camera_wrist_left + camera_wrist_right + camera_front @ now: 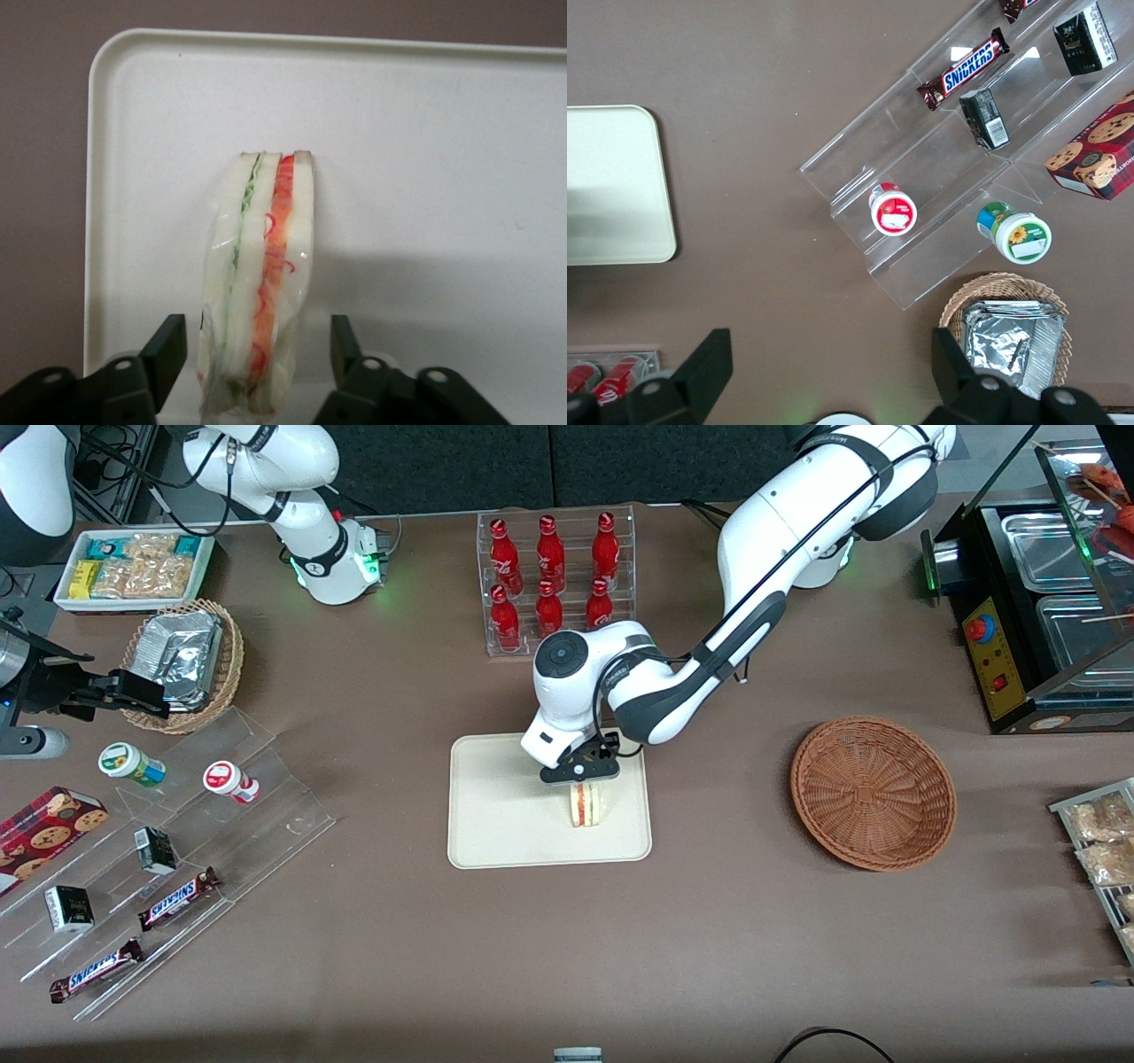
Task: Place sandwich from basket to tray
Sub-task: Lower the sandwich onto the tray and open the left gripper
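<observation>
The left arm reached down over the tray (496,833), its gripper (257,350) spread, fingers (166,347) flanking the upright sandwich (261,274) without touching; the basket (873,793) sat well apart.

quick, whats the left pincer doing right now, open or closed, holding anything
Left pincer: open over the tray, its fingers apart on either side of the sandwich with a gap showing; not gripping it.

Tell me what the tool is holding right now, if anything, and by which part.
Nothing. The tool is open above the tray, its fingers either side of the sandwich with gaps, not touching.
</observation>
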`<move>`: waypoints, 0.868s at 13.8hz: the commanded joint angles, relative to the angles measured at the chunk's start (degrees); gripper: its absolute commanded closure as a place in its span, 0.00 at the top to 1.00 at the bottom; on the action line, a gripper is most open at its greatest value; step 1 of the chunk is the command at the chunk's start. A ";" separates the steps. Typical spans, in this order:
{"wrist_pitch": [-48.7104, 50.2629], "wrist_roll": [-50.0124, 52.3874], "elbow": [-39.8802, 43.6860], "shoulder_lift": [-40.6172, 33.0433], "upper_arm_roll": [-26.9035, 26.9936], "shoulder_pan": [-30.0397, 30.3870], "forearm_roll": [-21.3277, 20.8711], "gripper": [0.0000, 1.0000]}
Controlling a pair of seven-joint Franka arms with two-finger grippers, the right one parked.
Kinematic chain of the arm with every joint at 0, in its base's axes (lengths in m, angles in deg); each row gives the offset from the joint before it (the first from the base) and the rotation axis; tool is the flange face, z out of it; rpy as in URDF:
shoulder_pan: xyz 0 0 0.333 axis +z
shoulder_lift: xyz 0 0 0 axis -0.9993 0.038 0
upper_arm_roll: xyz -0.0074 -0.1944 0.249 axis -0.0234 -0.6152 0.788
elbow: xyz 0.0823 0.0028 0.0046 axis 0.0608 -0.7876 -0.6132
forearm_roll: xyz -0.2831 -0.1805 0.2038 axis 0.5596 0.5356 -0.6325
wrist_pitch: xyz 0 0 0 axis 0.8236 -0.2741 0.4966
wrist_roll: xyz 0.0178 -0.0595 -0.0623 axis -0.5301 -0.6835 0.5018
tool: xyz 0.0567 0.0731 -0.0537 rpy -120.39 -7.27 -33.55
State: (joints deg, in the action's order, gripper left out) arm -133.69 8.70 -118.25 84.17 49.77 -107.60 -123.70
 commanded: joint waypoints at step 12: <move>23.00 4.48 2.61 -22.94 0.14 9.65 6.99 0.99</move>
State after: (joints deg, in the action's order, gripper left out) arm -112.77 13.31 -114.22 65.69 49.96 -100.79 -118.64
